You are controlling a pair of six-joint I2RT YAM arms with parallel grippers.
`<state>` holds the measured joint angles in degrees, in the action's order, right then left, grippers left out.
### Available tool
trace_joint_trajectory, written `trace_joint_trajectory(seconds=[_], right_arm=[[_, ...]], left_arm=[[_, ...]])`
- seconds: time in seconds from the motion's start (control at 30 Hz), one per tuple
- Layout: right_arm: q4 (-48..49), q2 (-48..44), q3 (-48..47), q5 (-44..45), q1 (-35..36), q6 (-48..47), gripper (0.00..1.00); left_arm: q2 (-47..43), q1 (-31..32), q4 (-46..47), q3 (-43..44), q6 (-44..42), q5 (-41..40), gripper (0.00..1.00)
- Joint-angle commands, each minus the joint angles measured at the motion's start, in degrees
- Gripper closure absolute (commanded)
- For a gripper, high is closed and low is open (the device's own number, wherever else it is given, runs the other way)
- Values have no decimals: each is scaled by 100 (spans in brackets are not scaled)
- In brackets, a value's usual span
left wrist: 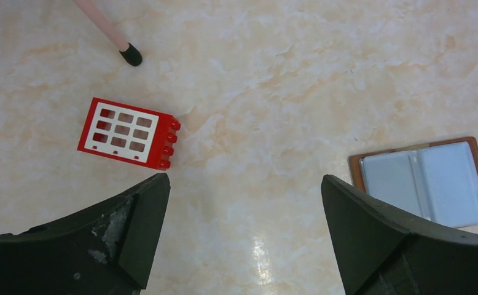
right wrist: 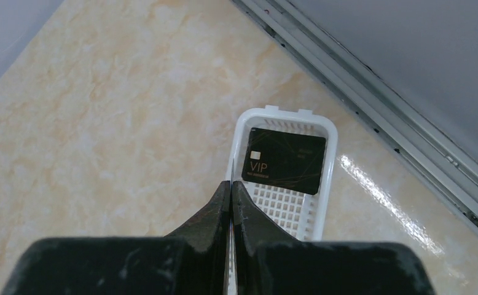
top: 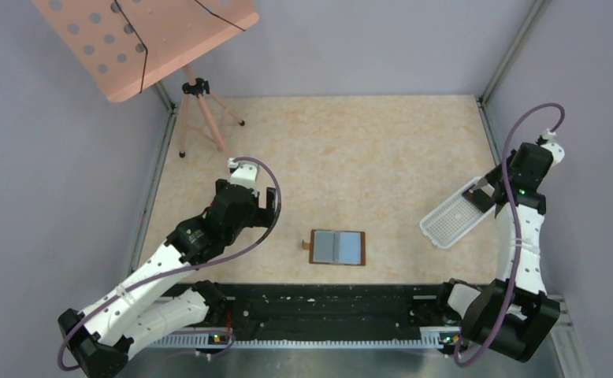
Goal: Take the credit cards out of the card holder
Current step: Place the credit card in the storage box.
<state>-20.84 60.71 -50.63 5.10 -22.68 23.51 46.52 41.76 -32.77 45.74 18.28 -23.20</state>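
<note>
Card holder [top: 337, 247] lies open and flat on the worktop [top: 351, 150], blue-grey inside up, near the front edge, between the two arms. Small brown tab on its left side.

Left end effector [left wrist: 244, 184]: jaws wide, nothing between them, hovering above bare worktop. Card holder to its right, red block [left wrist: 129, 132] to its left; touches neither.

Right end effector [right wrist: 231, 184]: jaws pressed together, tips over the left rim of the white tray [right wrist: 242, 132]. Contact with the rim unclear. Black card [right wrist: 284, 161] marked VIP lies in the tray.
</note>
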Motion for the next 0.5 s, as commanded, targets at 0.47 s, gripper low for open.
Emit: trace_joint_trajectory(seconds=[0.47], right_arm=[[836,1028,88,-16,-325,-446,100]], left_arm=[[253,-10,429,23,-305,-487,2]])
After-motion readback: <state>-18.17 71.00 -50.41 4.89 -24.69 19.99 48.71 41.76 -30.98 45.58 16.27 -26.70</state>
